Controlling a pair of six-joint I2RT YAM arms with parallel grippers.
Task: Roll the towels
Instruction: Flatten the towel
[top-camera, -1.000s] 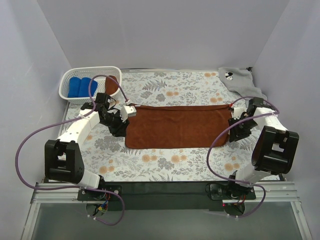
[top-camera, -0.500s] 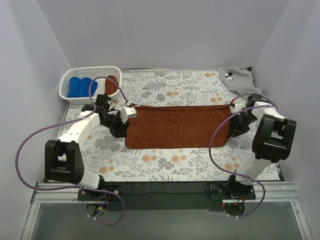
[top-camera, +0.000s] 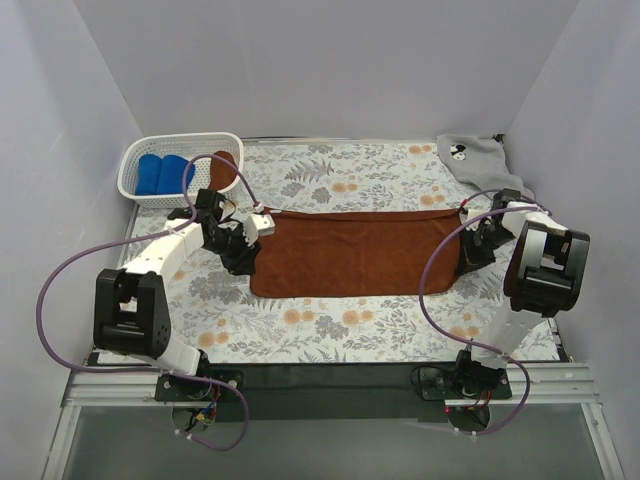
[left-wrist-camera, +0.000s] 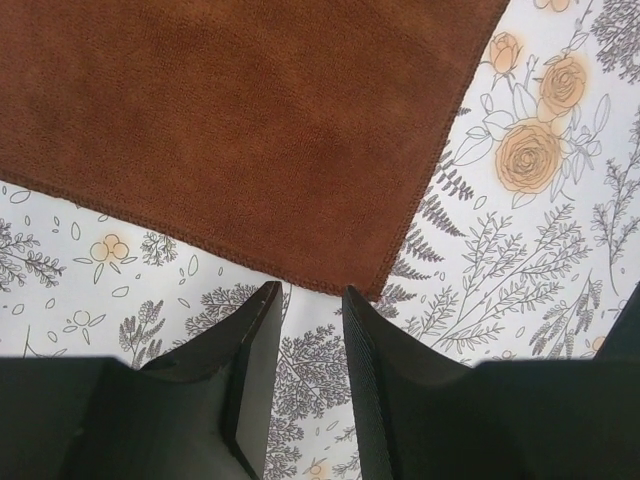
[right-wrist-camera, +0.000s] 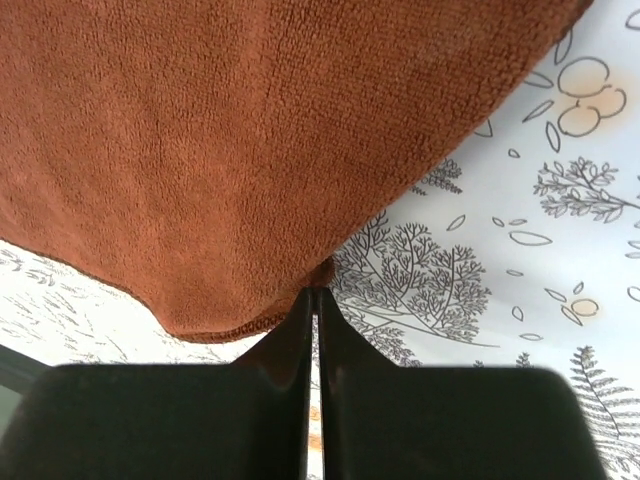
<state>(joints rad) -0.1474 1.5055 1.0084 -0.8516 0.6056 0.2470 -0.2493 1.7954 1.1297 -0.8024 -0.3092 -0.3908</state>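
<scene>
A rust-brown towel (top-camera: 355, 252) lies flat and spread wide across the middle of the flowered table. My right gripper (top-camera: 465, 258) is at its right end, shut on the towel's hem (right-wrist-camera: 322, 272), which bunches up at the fingertips. At the left end my left gripper (top-camera: 247, 266) is open, its fingers (left-wrist-camera: 262, 330) just short of the towel's near corner (left-wrist-camera: 375, 285) with only tablecloth between them. A light grey towel (top-camera: 478, 163) with a black-and-white mark lies crumpled at the back right. Blue rolled towels (top-camera: 165, 173) and a rust-brown roll (top-camera: 222, 172) sit in the basket.
The white perforated basket (top-camera: 133, 163) stands at the back left corner, close behind the left arm. Purple cables loop off both arms. Grey walls close the table in on three sides.
The right gripper has gone from partly open to shut on the towel's right hem, and that arm has shifted slightly back. The left arm has hardly moved.
</scene>
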